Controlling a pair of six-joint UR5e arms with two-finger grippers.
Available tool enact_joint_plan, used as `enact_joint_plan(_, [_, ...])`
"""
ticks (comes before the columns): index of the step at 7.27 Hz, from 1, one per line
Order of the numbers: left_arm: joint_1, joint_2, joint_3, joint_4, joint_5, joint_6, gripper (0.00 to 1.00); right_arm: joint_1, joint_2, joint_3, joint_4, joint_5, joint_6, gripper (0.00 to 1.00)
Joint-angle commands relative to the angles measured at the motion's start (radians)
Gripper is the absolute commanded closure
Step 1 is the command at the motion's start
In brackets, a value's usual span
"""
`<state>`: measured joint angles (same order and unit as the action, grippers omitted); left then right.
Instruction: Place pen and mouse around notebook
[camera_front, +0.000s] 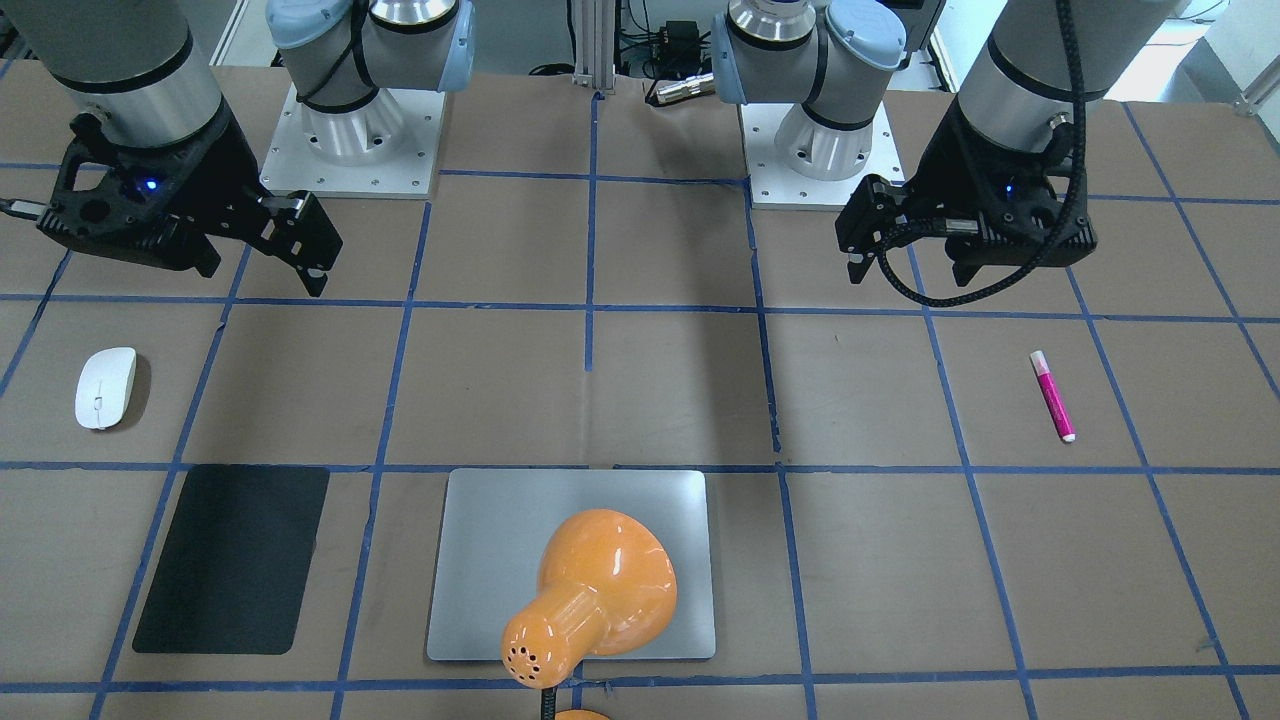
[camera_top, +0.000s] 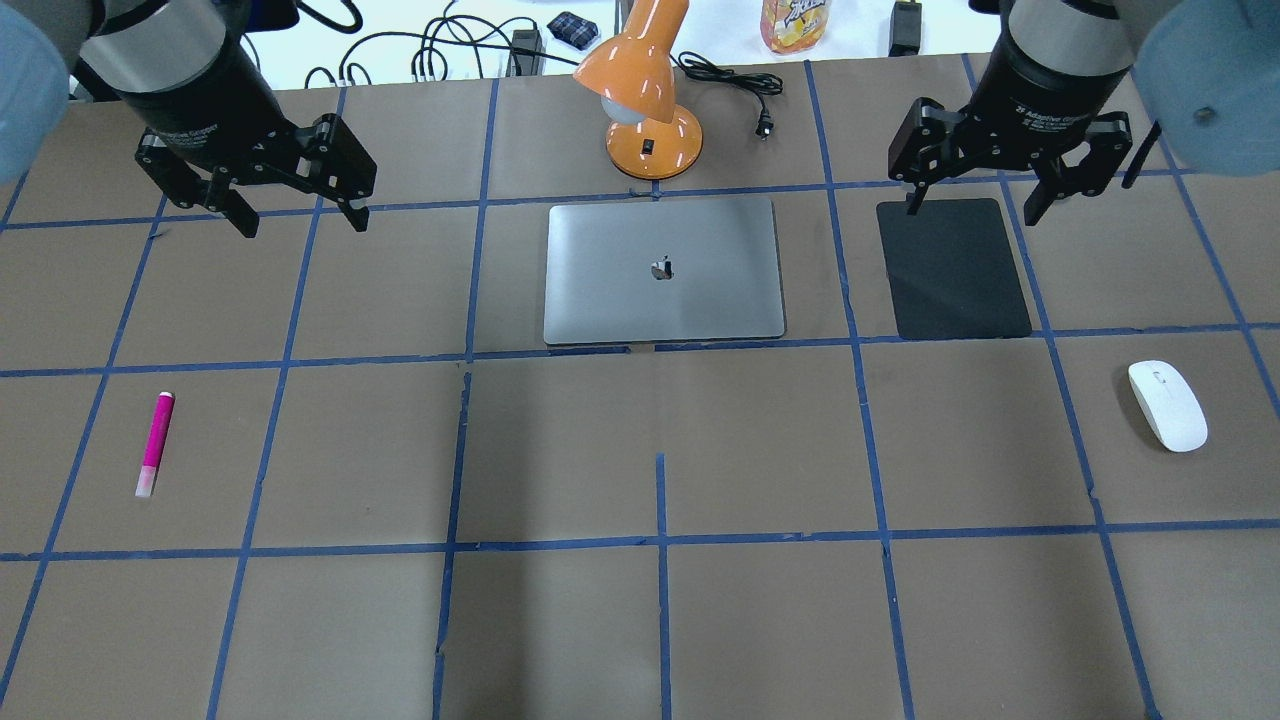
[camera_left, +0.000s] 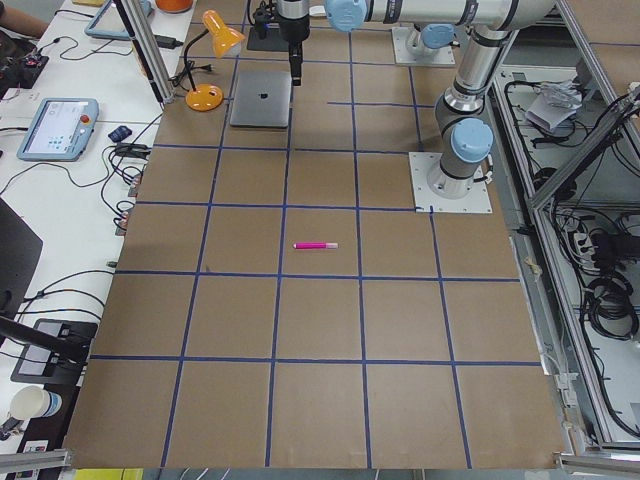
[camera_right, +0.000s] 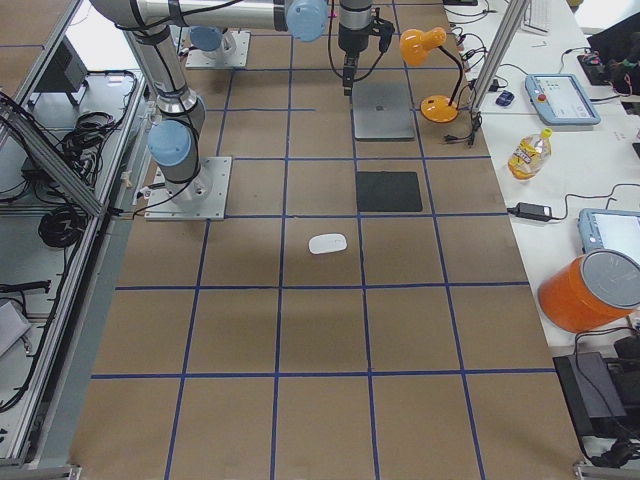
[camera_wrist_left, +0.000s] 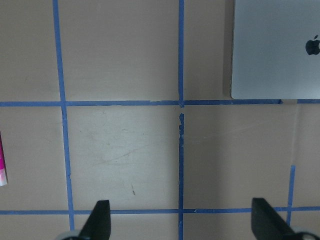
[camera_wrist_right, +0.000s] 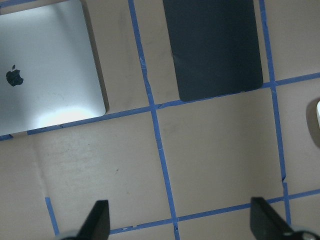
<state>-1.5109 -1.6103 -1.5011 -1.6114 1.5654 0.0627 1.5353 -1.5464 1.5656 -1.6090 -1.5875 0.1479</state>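
Observation:
The silver-grey notebook (camera_top: 662, 270) lies closed at the table's far middle, under an orange lamp. The magenta pen (camera_top: 157, 443) rests flat on the left side, well apart from the notebook; only its end shows at the left wrist view's edge (camera_wrist_left: 2, 165). On the right side lies the white mouse (camera_top: 1167, 405), nearer me than the black pad. My left gripper (camera_top: 300, 210) hangs open and empty above the table, left of the notebook and beyond the pen. Nearer me than the black pad's near edge my right gripper (camera_top: 970, 210) is also open and empty.
A matte black pad (camera_top: 955, 268) lies right of the notebook. An orange desk lamp (camera_top: 645, 100) stands just behind the notebook, its shade leaning over it in the front-facing view (camera_front: 590, 590). Cables and a bottle sit beyond the far edge. Blue tape gridlines cross the brown table.

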Motion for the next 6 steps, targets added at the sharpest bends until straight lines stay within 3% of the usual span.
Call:
enact_joint_plan(1, [0.0,0.001,-0.005,-0.001,0.001,0.003,0.0,0.0,-0.003,-0.001,0.001,0.0,-0.002,0.0])
enact_joint_plan(3, [0.02,0.025,-0.017,-0.001,0.011,0.061,0.0,0.0,-0.006,-0.001,0.0,0.0,-0.002,0.0])
enact_joint_plan(4, [0.102,0.023,-0.025,0.001,0.013,-0.004,0.0,-0.001,-0.004,0.001,0.004,-0.002,-0.008,0.0])
enact_joint_plan(5, [0.271,0.006,-0.098,0.01,0.01,0.002,0.0,-0.009,0.005,0.001,0.0,-0.003,-0.008,0.0])
enact_joint_plan(6, [0.47,-0.031,-0.229,0.121,0.007,0.058,0.0,-0.023,0.006,0.001,0.0,-0.003,-0.01,0.0])
